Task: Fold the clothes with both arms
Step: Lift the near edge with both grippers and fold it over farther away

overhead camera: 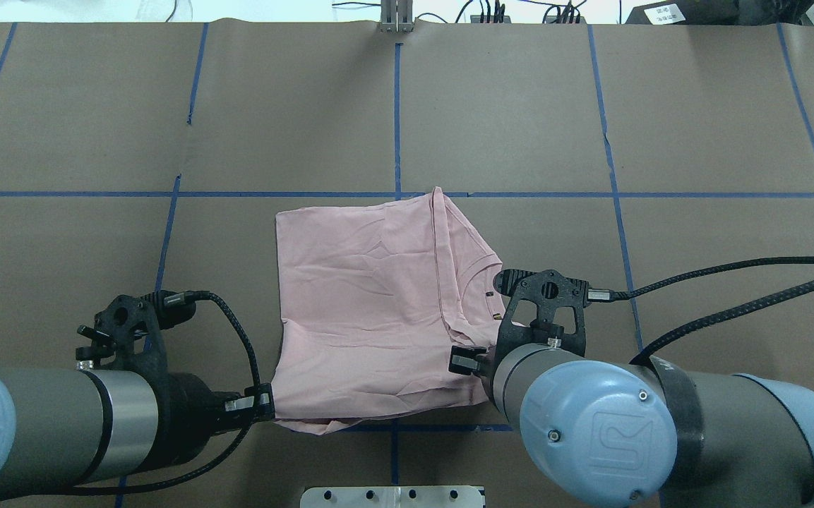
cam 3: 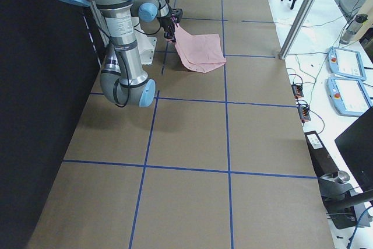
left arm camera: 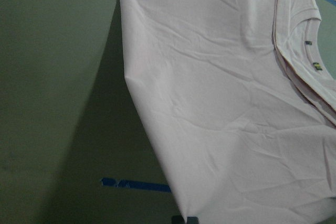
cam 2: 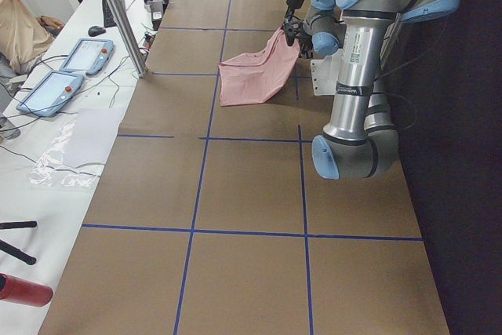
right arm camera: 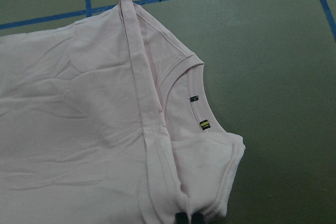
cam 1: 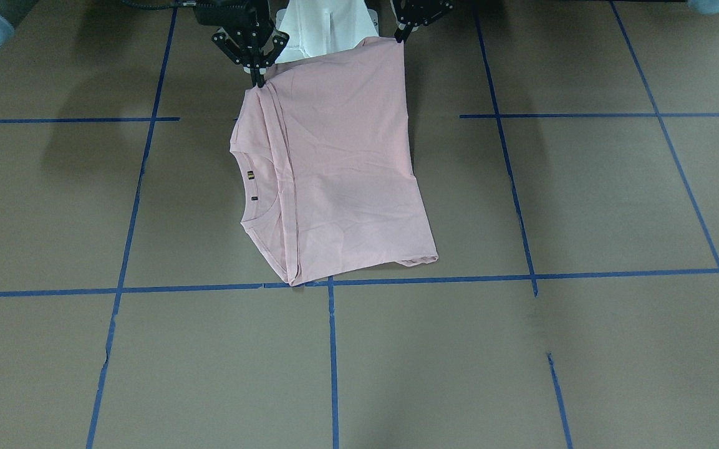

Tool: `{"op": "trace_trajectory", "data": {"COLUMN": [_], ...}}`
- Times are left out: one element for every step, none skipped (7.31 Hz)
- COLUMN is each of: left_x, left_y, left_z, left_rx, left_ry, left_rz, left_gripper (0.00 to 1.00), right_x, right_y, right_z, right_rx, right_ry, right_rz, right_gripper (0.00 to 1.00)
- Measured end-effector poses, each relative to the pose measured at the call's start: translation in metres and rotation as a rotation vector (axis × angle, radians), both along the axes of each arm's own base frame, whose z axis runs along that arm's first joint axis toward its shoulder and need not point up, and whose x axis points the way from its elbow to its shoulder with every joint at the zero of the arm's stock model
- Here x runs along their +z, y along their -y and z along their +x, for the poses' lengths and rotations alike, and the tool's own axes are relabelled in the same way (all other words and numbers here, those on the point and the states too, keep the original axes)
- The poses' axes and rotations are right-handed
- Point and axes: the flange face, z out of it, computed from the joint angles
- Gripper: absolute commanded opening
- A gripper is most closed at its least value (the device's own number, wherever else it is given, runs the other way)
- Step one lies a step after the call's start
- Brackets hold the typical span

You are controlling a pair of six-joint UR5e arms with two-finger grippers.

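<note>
**A:** How are the fingers doing?

**B:** The left gripper [cam 1: 401, 36] is pinching the fold corner and the right gripper [cam 1: 258, 80] the shoulder corner. Both pairs of fingers are clamping cloth, lifting that edge at the frame's top.

**A:** And doing this fold well?

**B:** I'd be moving both grippers together at one height, so the T-shirt [overhead camera: 364, 317] isn't sagging. Then I'd be laying the held edge onto the far one, near the blue tape line [overhead camera: 519, 195].

**A:** How is the shirt looking?

**B:** It's lying doubled at the overhead frame's centre. It's showing pale pink, plain side up and lightly creased, with the neck label [right arm camera: 204, 125] peeking out on the right.
</note>
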Motion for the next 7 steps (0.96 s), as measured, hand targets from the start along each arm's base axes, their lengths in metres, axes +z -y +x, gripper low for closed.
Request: {"op": "trace_trajectory", "data": {"left_x": [-0.002,-0.001,0.005,0.014,0.025,0.036,0.049], "left_y": [0.022,0.052,0.086,0.115,0.141,0.161,0.18], "left_z": [0.008,0.021,0.03,0.032,0.031,0.034,0.042], "left_rx": [-0.022,-0.051,-0.08,-0.104,-0.123,-0.138,-0.151], "left_ry": [0.025,0.063,0.11,0.156,0.193,0.214,0.221], "left_rz": [0.037,0.076,0.112,0.143,0.168,0.183,0.194], "left_gripper": [0.0,0.0,0.0,0.0,0.0,0.0,0.0], "right_x": [-0.001,-0.005,-0.008,-0.006,0.002,0.01,0.016], "right_y": [0.012,0.033,0.059,0.086,0.117,0.145,0.17], "right_z": [-0.004,-0.008,-0.016,-0.03,-0.052,-0.072,-0.089], "right_rx": [0.013,0.038,0.066,0.093,0.119,0.141,0.158], "right_ry": [-0.014,-0.029,-0.042,-0.04,-0.028,-0.026,-0.034], "right_rz": [0.006,0.014,0.021,0.024,0.026,0.029,0.032], "right_gripper": [0.0,0.0,0.0,0.0,0.0,0.0,0.0]}}
